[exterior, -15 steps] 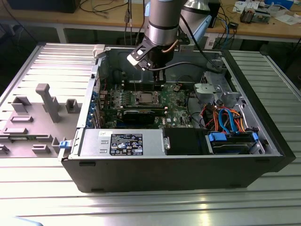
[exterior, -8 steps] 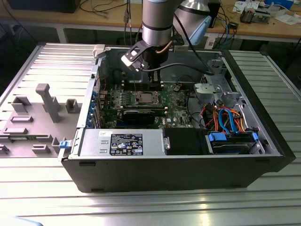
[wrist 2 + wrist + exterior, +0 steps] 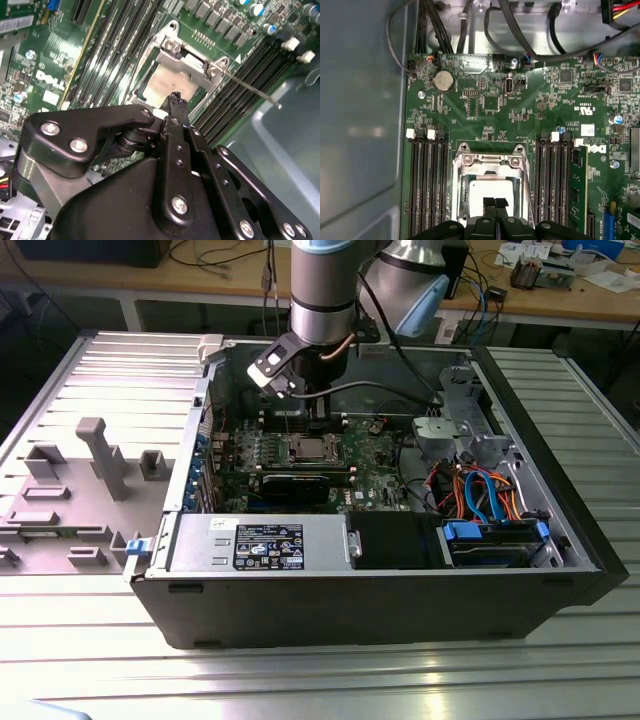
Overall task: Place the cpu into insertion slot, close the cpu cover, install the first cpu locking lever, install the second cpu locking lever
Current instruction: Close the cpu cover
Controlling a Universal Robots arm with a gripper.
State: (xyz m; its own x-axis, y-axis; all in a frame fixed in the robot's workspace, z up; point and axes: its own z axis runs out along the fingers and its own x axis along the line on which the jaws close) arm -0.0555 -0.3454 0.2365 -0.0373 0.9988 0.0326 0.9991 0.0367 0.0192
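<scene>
The cpu (image 3: 491,191) lies in the insertion slot (image 3: 461,192) on the green board, its dull silver top showing through the cpu cover (image 3: 490,161), a silver frame lying down around it. In the second wrist view the cpu (image 3: 165,86) and cpu cover (image 3: 192,64) sit just past my fingertip (image 3: 175,98). A thin locking lever (image 3: 250,91) slants away from the socket corner over the memory slots. My gripper (image 3: 495,202) hangs right over the cpu, fingers shut with nothing between them. In the exterior view the gripper (image 3: 318,425) stands above the socket (image 3: 312,448).
Long black memory slots (image 3: 427,185) flank the socket on both sides. The open case holds a power-supply box (image 3: 260,542), a drive cage (image 3: 495,540) and loose cables (image 3: 470,485). A grey fixture tray (image 3: 95,470) lies at the exterior view's left. The case wall (image 3: 360,125) is close by.
</scene>
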